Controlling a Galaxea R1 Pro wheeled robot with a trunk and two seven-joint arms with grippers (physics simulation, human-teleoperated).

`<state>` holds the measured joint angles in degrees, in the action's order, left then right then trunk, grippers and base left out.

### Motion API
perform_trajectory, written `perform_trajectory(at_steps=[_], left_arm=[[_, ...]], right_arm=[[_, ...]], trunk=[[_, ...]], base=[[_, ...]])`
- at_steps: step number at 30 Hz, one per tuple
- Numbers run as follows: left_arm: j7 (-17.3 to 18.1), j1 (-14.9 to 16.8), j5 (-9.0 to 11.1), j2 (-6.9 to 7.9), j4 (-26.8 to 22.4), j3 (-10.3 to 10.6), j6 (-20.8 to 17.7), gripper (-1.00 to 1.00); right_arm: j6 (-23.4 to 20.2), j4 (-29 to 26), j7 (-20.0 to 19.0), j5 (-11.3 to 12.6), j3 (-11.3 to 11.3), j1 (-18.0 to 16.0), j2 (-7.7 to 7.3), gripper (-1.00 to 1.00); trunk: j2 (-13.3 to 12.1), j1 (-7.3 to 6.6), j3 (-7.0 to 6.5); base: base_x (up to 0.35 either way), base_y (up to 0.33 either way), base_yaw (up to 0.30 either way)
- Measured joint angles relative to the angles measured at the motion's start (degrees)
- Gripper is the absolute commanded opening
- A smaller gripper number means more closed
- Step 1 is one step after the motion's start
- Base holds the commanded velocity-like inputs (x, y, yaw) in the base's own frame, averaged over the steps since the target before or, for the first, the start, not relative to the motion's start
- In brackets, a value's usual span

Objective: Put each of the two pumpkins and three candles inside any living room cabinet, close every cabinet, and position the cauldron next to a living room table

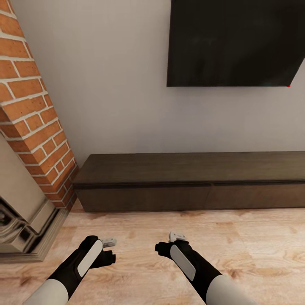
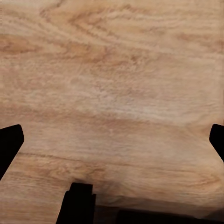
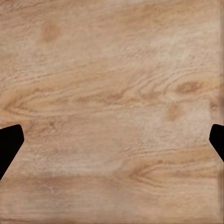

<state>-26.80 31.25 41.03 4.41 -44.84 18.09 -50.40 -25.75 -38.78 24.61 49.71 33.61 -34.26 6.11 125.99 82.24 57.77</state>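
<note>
The cabinet, a long low dark-brown unit, stands against the wall ahead with its flat fronts flush. My left gripper and right gripper hang low over the plank floor in front of it, well short of its front. In the left wrist view the left gripper is open, its dark fingertips far apart with bare floor between them. The right gripper is open the same way and holds nothing. The pumpkins, candles, cauldron and table are out of view.
A brick fireplace with a stone surround stands at the left, close to the cabinet's left end. A dark TV hangs on the wall above the cabinet. Light wood floor stretches between me and the cabinet.
</note>
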Motion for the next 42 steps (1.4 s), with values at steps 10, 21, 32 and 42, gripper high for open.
perform_trajectory(at_steps=[10,21,32,42], left_arm=[[0.0,0.0,0.0,-0.01,1.8,-0.1,1.0,1.0],[0.1,0.0,-0.3,0.06,4.3,0.1,2.5,1.0],[0.1,0.0,-0.3,-0.04,4.3,0.3,2.6,1.0],[0.1,0.0,-0.7,-1.4,8.3,0.5,8.5,1.0]], right_arm=[[0.1,0.9,-0.2,0.6,-0.1,0.1,-0.01,1.0],[0.1,2.7,-0.2,0.7,-0.1,0.1,-0.01,1.0],[0.2,5.6,-0.1,0.7,-0.2,0.1,0.0,1.0],[2.5,5.7,-0.2,0.6,-0.1,0.1,0.0,1.0]], trunk=[[-4.0,-2.2,-1.79],[-8.4,-4.61,-3.77],[-12.8,-7.03,-5.74],[-16.8,-9.23,-7.54]], base=[[0.0,0.0,0.0],[0.0,0.0,0.0],[0.0,0.0,0.0],[0.0,0.0,0.0]])
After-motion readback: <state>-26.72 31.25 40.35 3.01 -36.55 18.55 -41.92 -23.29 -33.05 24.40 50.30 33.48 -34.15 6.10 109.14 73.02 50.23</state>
